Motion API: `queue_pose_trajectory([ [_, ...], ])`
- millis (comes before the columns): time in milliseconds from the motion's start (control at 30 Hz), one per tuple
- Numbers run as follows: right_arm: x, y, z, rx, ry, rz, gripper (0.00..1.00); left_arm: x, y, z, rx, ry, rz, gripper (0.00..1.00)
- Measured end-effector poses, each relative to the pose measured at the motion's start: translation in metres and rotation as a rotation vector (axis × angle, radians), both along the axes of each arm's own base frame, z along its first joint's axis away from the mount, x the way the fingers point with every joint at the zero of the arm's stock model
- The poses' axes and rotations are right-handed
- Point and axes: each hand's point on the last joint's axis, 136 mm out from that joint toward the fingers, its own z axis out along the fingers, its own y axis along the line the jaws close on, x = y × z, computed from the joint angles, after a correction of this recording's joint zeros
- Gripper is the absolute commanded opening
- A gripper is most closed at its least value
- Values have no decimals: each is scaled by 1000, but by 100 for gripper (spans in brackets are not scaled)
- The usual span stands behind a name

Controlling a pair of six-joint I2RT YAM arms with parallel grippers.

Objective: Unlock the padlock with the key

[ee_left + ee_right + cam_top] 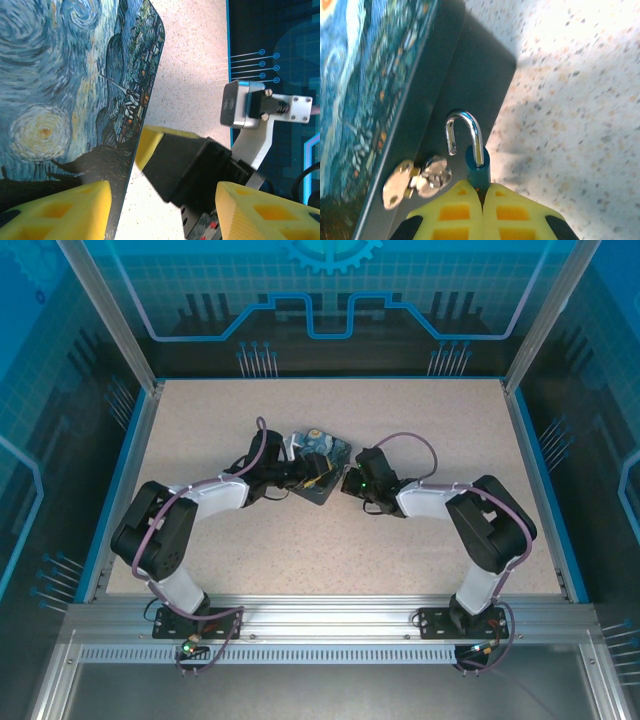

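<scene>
Teal padlock (pixel 477 170) nipped at the right claw's (pixel 481 189) tips, one shackle (pixel 465 122) end free!
The claw was clamped shut on the tiny body, which looked light, hard and slick, so best pinched across its flat sides. Left of the tips sat two blurred silvery tabs (pixel 417 182): key or hasp, couldn't tell. Farther off, the left claw (pixel 162 192) hung half-wide by the painted box (pixel 60 75), gripping nothing.
</scene>
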Motion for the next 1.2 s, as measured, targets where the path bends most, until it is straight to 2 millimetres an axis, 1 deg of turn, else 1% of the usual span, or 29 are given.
queue_pose_trajectory([
  [100,12,-4,11,0,-32,-30,0,0,0,0,-7,3,4,59],
  [200,15,-9,16,-23,-51,-39,0,0,0,0,-12,5,8,59],
  [300,11,-15,23,-58,-65,-23,0,0,0,2,-15,5,9,62],
  [500,-10,-38,41,-99,-76,51,0,2,5,10,-10,17,9,72],
  [567,-18,-43,48,-107,-68,90,0,5,10,20,-8,2,13,77],
  [600,-23,-42,52,-107,-65,117,0,8,13,29,-10,-13,17,78],
  [667,-36,-40,59,-100,-51,175,0,13,18,49,-14,-60,22,80],
  [767,-55,-33,62,-66,-13,253,0,16,28,90,-25,-164,32,82],
  [833,-69,-28,56,-32,28,300,0,13,38,115,-32,-232,46,84],
  [900,-84,-24,43,-6,82,331,0,10,49,135,-32,-292,71,85],
  [967,-99,-22,29,9,146,355,0,4,61,150,-24,-343,103,87],
  [1067,-113,-16,10,29,230,389,0,-6,80,157,-2,-379,153,88],
  [1200,-121,-15,-14,26,322,395,0,-17,101,154,37,-376,211,89],
])
